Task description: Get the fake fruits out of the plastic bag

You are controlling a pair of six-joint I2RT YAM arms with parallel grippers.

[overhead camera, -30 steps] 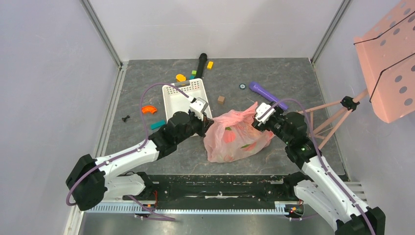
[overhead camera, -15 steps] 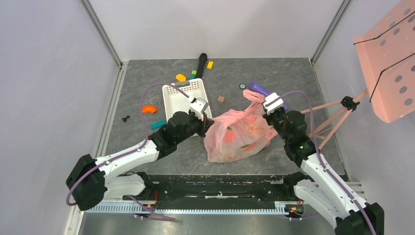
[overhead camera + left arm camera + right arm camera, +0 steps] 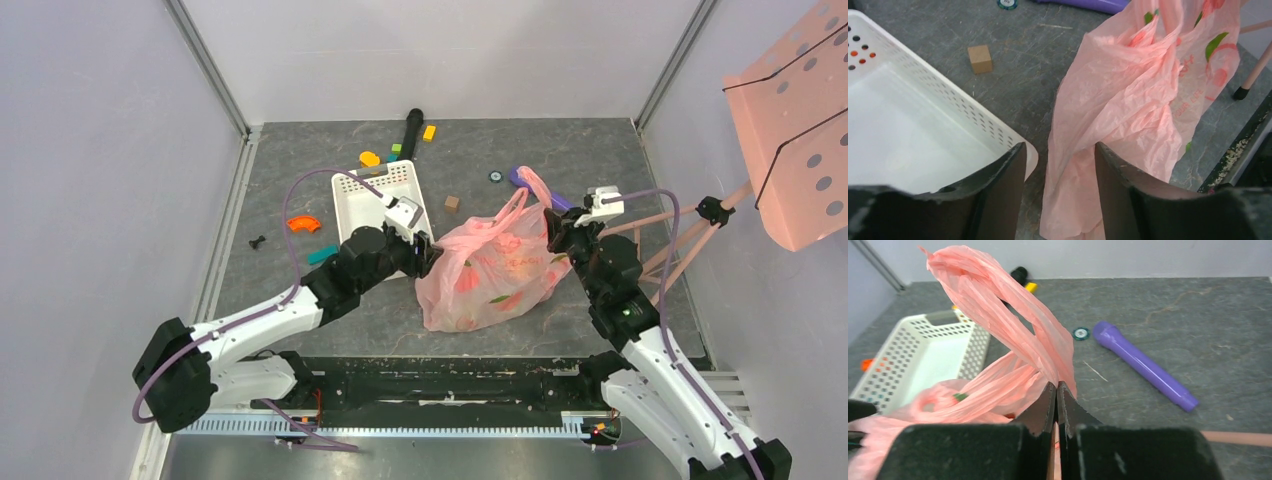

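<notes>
The small plastic fake fruits show only as blurred red and green patches through the thin, crinkly, translucent pink plastic bag, so which fruit is which cannot be told (the bag's own printing adds red and green marks too). The bag slumps on the grey stone-patterned table between the two arms, just beside the white perforated plastic basket. The right gripper has its fingers pressed together on one loop handle, which stands up above the bag and hides part of the basket in the right wrist view. The left gripper is spread, with a loose fold of the bag in the gap; its dark fingers cut off the bag's lower edge. Beyond the bag lie a glossy purple plastic cylinder, partly behind the raised handle from above, a small round green disc and a small brown cube.
</notes>
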